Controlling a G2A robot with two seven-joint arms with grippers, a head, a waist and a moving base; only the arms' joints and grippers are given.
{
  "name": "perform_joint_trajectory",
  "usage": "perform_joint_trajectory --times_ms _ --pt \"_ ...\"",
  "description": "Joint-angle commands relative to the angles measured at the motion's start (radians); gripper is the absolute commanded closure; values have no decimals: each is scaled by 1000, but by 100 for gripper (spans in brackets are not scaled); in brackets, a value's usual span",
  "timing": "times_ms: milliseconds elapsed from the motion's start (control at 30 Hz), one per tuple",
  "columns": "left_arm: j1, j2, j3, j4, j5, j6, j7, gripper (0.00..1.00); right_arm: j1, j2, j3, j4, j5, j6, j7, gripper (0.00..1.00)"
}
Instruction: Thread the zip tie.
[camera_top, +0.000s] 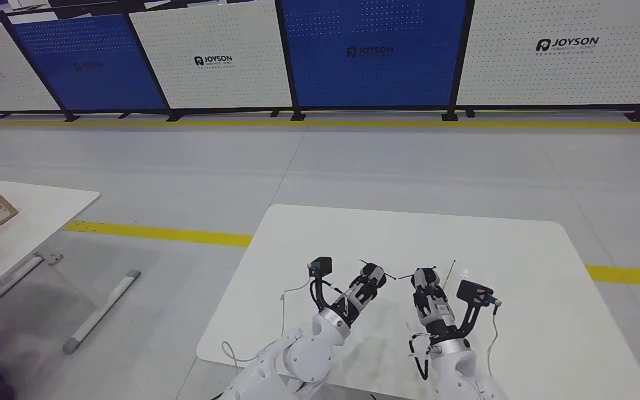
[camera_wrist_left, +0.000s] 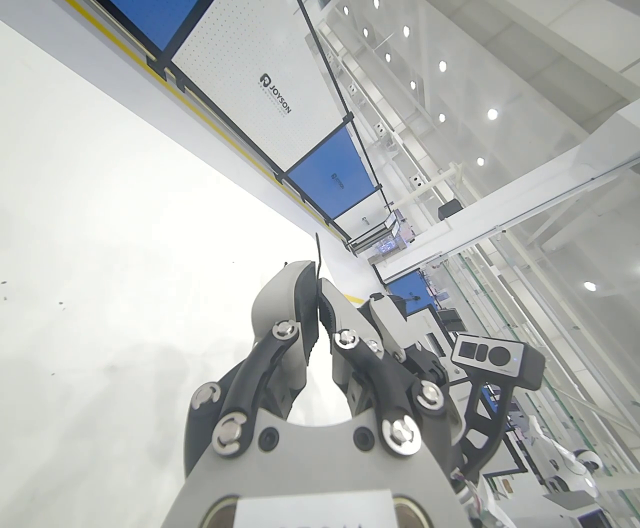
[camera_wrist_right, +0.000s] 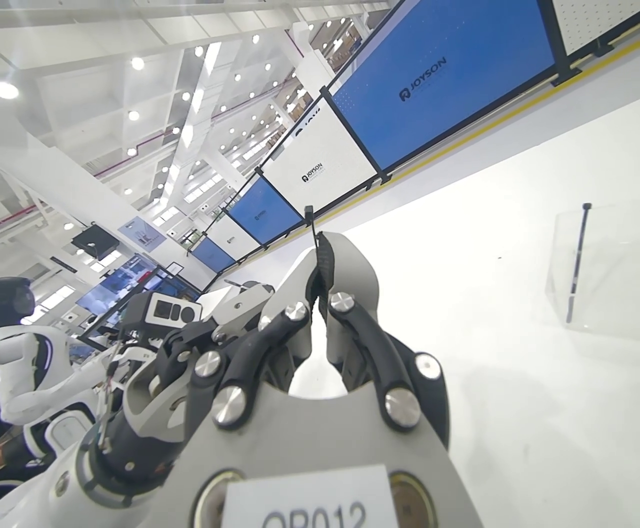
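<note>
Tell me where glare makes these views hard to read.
Left wrist view: the white table is washed out by glare, though the black zip tie in the left gripper stands out. Right wrist view: ceiling lamps flare, and the clear box barely shows against the table. Top view: even light, no glare.

It was a big factory hall. Blue and white pegboard walls stood at 12 o'clock past the white table. A yellow line crossed the grey floor at 9 o'clock. Round lamps shone high up.

Smooth matt table, clear plastic box, black plastic zip tie.
</note>
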Motion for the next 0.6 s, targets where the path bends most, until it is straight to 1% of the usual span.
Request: perform_joint_trajectory --times_ms 0,267,433,567 --pt "0 0 0 0 0 0 0 100 0 -1 -2 1 -5 0 4 100" --pt "0 0 0 0 0 0 0 100 6 -6 -6 9 -9 -2 18 100" --pt "0 0 0 0 0 0 0 100 -3 -7 4 -3 -13 -4 11 100" --pt "0 0 0 0 0 0 0 100 -7 -7 9 -8 -7 -11 25 100"
